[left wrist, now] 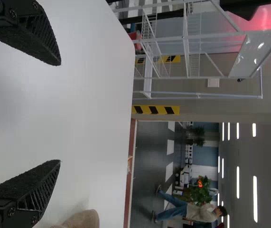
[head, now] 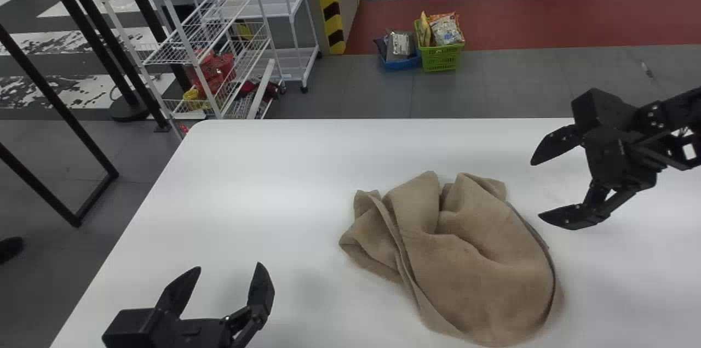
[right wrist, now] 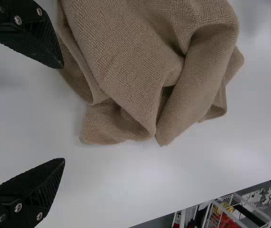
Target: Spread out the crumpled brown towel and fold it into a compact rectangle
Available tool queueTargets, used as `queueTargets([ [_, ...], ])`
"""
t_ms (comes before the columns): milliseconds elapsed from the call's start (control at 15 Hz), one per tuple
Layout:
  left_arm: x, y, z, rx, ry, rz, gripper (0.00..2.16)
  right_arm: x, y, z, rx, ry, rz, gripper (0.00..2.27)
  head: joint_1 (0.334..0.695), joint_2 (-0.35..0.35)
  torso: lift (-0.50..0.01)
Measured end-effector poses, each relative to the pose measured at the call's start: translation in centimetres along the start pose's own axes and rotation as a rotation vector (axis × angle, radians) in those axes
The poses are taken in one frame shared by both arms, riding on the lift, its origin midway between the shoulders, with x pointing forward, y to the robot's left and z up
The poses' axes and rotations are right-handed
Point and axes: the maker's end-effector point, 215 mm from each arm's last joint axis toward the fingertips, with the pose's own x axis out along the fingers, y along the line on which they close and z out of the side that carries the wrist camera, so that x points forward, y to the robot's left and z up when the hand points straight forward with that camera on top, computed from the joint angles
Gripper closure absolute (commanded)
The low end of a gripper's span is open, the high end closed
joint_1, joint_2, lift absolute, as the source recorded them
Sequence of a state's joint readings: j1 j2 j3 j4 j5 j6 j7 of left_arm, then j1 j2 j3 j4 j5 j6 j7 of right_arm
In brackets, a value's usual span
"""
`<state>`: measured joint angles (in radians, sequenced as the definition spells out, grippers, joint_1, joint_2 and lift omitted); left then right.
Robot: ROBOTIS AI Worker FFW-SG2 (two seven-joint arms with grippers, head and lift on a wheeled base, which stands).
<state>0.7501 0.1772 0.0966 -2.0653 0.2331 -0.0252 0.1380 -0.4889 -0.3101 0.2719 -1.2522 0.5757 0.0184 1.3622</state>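
Observation:
The crumpled brown towel (head: 471, 260) lies in a heap right of the middle of the white table, with folds bunched along its far and left sides. My left gripper (head: 227, 282) stands open at the near left of the table, well apart from the towel. Beyond the towel's right side is my right gripper (head: 539, 189), open and not touching it. In the left wrist view, the open left gripper (left wrist: 60, 113) has a bit of towel (left wrist: 84, 220) near one finger. The right wrist view has the open right gripper (right wrist: 64, 114) beside the towel (right wrist: 126, 61).
The white table (head: 263, 172) ends at a far edge and a slanting left edge. Behind it stand white wire shelves (head: 219, 57), and a green basket (head: 442, 57) with packets sits on the floor. Black posts (head: 104, 52) rise at the left.

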Motion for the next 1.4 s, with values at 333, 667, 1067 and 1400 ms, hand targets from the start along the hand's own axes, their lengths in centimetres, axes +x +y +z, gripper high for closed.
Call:
queueTargets([
  [333, 0.0, 0.1, -0.1, 0.000, 0.002, 0.003, 0.08, 2.1, 1.4, 1.2, -0.017, -0.001, 0.048, 0.22, 0.695, 0.238, -0.127],
  [667, 0.1, 0.2, -0.2, 0.001, 0.002, 0.004, 0.08, 3.8, 2.5, 1.7, -0.021, -0.005, 0.081, 0.29, 0.695, 0.258, -0.127],
  [1067, 0.2, 0.4, 0.2, 0.005, -0.004, 0.004, 0.08, 4.2, 2.5, 2.0, -0.022, -0.009, 0.087, 0.41, 0.695, 0.266, -0.127],
  [1400, 0.2, 0.5, 0.4, 0.006, -0.007, 0.005, 0.08, 4.5, 2.7, 1.8, -0.021, 0.000, 0.097, 0.53, 0.695, 0.268, -0.127],
])
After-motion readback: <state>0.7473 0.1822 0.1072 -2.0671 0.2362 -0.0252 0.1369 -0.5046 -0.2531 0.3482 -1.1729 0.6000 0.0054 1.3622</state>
